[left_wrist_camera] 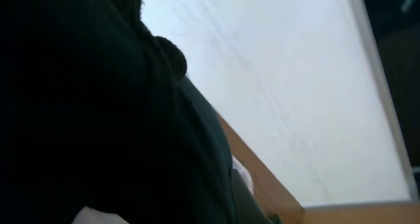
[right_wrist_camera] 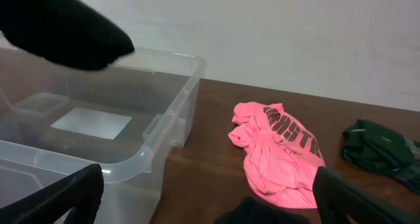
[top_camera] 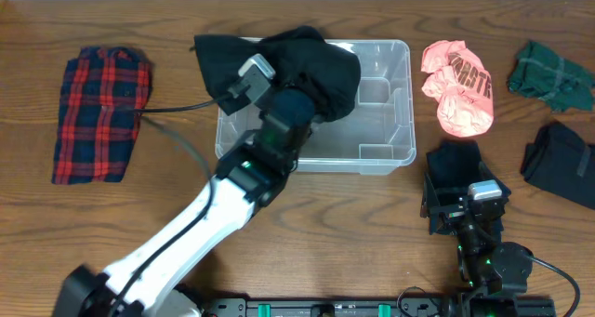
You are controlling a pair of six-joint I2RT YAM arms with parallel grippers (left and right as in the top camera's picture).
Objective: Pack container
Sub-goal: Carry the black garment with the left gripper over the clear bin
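Note:
The clear container stands at mid-table, its rim and the white label on its bottom showing in the right wrist view. A black garment hangs over its left half and drapes past the far left rim. My left arm's wrist reaches into that cloth, and the fingers are buried in it. Black fabric fills most of the left wrist view. My right gripper rests near the front right, open and empty, facing the back of the table.
A red plaid garment lies at the far left. A pink shirt lies right of the container, a green garment at the back right and a black one at the right edge. Dark cloth lies below my right gripper.

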